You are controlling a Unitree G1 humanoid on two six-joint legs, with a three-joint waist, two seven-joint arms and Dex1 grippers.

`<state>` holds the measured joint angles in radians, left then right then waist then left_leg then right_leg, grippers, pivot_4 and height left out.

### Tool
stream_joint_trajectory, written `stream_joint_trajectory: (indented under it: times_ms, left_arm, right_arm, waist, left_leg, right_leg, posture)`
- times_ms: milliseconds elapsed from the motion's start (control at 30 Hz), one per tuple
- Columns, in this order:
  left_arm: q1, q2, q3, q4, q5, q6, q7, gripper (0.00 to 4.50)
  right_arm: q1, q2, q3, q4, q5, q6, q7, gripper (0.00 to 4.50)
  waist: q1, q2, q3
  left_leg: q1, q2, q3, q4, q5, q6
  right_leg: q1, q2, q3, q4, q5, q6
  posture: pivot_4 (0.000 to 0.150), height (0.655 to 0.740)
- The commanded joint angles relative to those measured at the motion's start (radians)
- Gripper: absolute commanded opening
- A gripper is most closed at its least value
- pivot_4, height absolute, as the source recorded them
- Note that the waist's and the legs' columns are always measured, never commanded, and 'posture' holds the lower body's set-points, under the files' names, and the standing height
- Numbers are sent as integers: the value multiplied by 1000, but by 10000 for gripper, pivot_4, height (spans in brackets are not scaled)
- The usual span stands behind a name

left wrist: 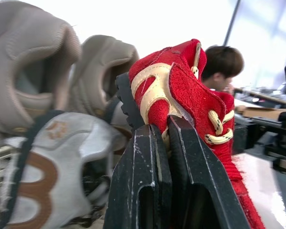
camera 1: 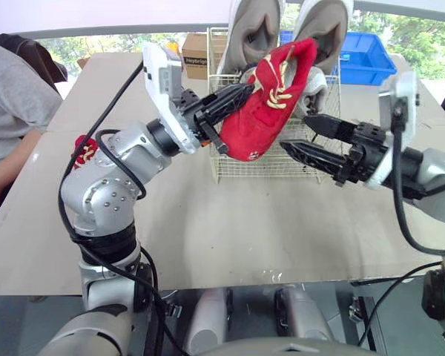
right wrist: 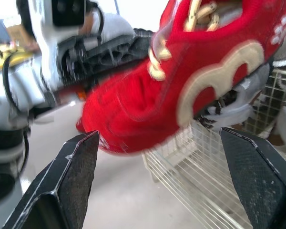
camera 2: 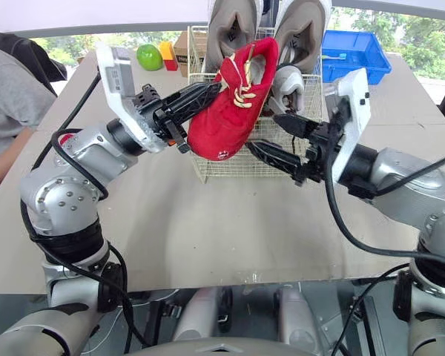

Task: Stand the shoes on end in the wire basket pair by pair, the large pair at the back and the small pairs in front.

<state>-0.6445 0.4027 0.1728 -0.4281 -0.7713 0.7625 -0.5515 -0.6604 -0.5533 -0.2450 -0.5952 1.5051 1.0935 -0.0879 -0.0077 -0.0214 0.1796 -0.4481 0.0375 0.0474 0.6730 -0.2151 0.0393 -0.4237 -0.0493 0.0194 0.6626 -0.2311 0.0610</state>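
Left jaws clamp the red shoe (camera 1: pixel 271 104) toe-down above the front of the basket (camera 1: pixel 237 169) — right jaws spread just below, probably to take it over — grey pair (camera 1: pixel 261 30) upright behind.

A blue plastic bin (camera 2: pixel 354 52) sits on the table (camera 2: pixel 230 230) beyond the right end effector (camera 2: pixel 265 131), near the far edge. Beyond the left end effector (camera 2: pixel 213 89) stand a cardboard box (camera 2: pixel 182 46), a small yellow-and-red block (camera 2: pixel 167 53) and a round green object (camera 2: pixel 150 56). A person in a grey shirt (camera 2: pixel 11 96) sits well off to that end effector's left.
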Motion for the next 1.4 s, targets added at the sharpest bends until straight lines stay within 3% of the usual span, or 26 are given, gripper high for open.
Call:
stream_joint_trajectory:
  times_ms: [33, 200, 233, 300, 367, 400, 500, 533, 800, 867, 900, 1067, 1167, 1400]
  left_arm:
    - [1, -9, -6, -28, 18, -82, -8, 140]
    - [9, -13, -19, -26, 21, -129, -21, 140]
    - [9, -15, -19, -25, 20, -133, -18, 21]
    - [8, -15, -19, -22, 17, -138, -14, 0]
    - [7, -13, -19, -24, 13, -140, -16, 0]
    - [12, -8, -23, -34, 11, -142, -25, 0]
    - [33, 3, -30, -66, -2, -140, -40, 0]
    - [38, 6, -28, -71, -5, -140, -39, 0]
    - [81, 26, -1, -109, -93, -107, -37, 0]
    - [77, 24, 15, -108, -126, -89, -9, 8919]
    - [78, 23, 25, -107, -143, -78, 13, 10273]
    - [86, 43, 50, -88, -168, -56, 67, 29129]
    - [88, 52, 42, -73, -164, -65, 68, 44589]
    - [97, 66, 9, -45, -148, -47, 63, 44863]
  right_arm:
    - [-37, -33, 16, 4, 114, -72, -130, 38595]
    - [-56, -57, 70, 38, 183, -135, -228, 38595]
    - [-58, -66, 82, 44, 185, -136, -233, 36153]
    - [-60, -81, 99, 48, 193, -143, -240, 29882]
    - [-63, -88, 113, 50, 201, -158, -245, 19928]
    - [-67, -88, 122, 55, 196, -161, -245, 18267]
    - [-69, -94, 136, 58, 196, -174, -239, 2427]
    - [-67, -99, 138, 56, 197, -176, -236, 493]
    - [-51, -129, 137, 37, 140, -189, -168, 493]
    - [-51, -131, 134, 34, 113, -193, -144, 0]
    - [-53, -134, 129, 34, 75, -200, -114, 0]
    - [-61, -152, 111, 57, -88, -249, 20, 0]
    - [-69, -153, 113, 86, -163, -266, 80, 0]
    - [-70, -137, 130, 135, -292, -271, 190, 0]
  waist:
    - [2, 0, 0]
    - [-2, 0, 0]
    - [-3, 0, 0]
    - [-3, 0, 0]
    - [-3, 0, 0]
    - [-4, 0, 0]
    - [-4, 0, 0]
    - [-4, 0, 0]
    - [-4, 0, 0]
    - [-3, 0, 0]
    - [-3, 0, 0]
    - [-3, 0, 0]
    - [-3, 0, 0]
    - [-3, 0, 0]
  left_leg:
    - [0, 0, 0, 0, 0, 0]
    - [-1, 0, 0, 0, 0, 0]
    - [-1, 0, 0, 0, 0, 0]
    - [-1, 0, 0, 0, 0, 0]
    - [-1, 1, 0, 0, 0, 0]
    - [-1, 1, 0, 0, 0, 0]
    - [-1, 1, -1, -1, 0, 0]
    - [-1, 1, -1, -1, 0, 0]
    - [-1, 1, -1, -1, 0, 0]
    - [-1, 1, -2, -1, 0, 0]
    - [-1, 2, -2, -1, 0, 0]
    - [0, 1, -2, -1, 0, 0]
    - [-1, 1, -1, -1, 0, 0]
    - [0, 1, -1, -1, 0, 0]
  right_leg:
    - [0, 0, -1, 0, 0, 0]
    - [0, 0, -2, -1, 0, 0]
    - [0, 0, -2, 0, 0, 0]
    - [0, 0, -2, 0, 0, 0]
    - [0, 1, -2, 0, 0, 0]
    - [0, 1, -2, 0, 0, 0]
    - [0, 1, -2, -1, 0, 0]
    - [0, 1, -2, -1, 0, 0]
    - [0, 1, -2, -1, 0, 0]
    - [0, 1, -2, -1, 0, 0]
    - [0, 1, -2, -1, 0, 0]
    - [0, 1, -2, -1, 0, 0]
    - [0, 1, -2, -1, 0, 0]
    - [0, 1, -2, -1, 0, 0]
  posture:
    - [1500, 7400]
    - [1500, 7400]
    - [1500, 7400]
    - [1500, 7400]
    - [1500, 7400]
    - [1500, 7400]
    - [1500, 7400]
    - [1500, 7400]
    - [1500, 7400]
    - [1500, 7400]
    - [1500, 7400]
    - [1500, 7400]
    - [1500, 7400]
    - [1500, 7400]
